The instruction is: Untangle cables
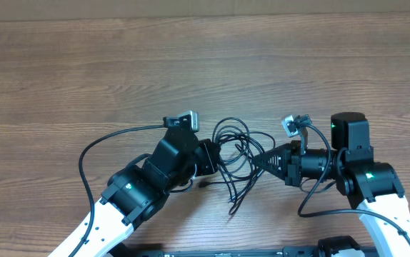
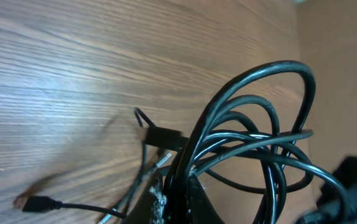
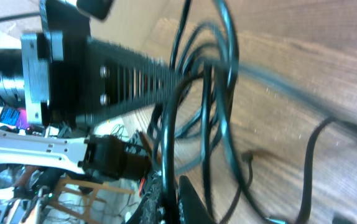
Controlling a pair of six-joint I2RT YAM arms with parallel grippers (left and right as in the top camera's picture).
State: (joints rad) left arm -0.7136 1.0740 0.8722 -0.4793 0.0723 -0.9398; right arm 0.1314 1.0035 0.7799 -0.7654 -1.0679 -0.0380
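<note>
I see the cables (image 1: 237,146) bunched into a loose knot of thin black loops held up above the table (image 1: 191,64), toward the near edge where both arms are mounted and roughly midway between its left and right edges. The left gripper (image 1: 214,158) is clenched on the left side of the bundle. On my left wrist feed several strands rise out from between its fingers and fan into overlapping loops above the wood. The right gripper (image 1: 261,161) comes in from the opposite side, close to the left one, with the knot between them. Its jaws are closed, and on the right wrist feed strands run down between its fingertips, so I read it as grasping the cables, though that picture is blurred. One plug end (image 2: 38,203) hangs above the table, apart from the knot. A loose tail (image 1: 232,211) trails from the bundle toward the near edge. The left arm's own thicker cable (image 1: 91,153) curves out toward the left edge
</note>
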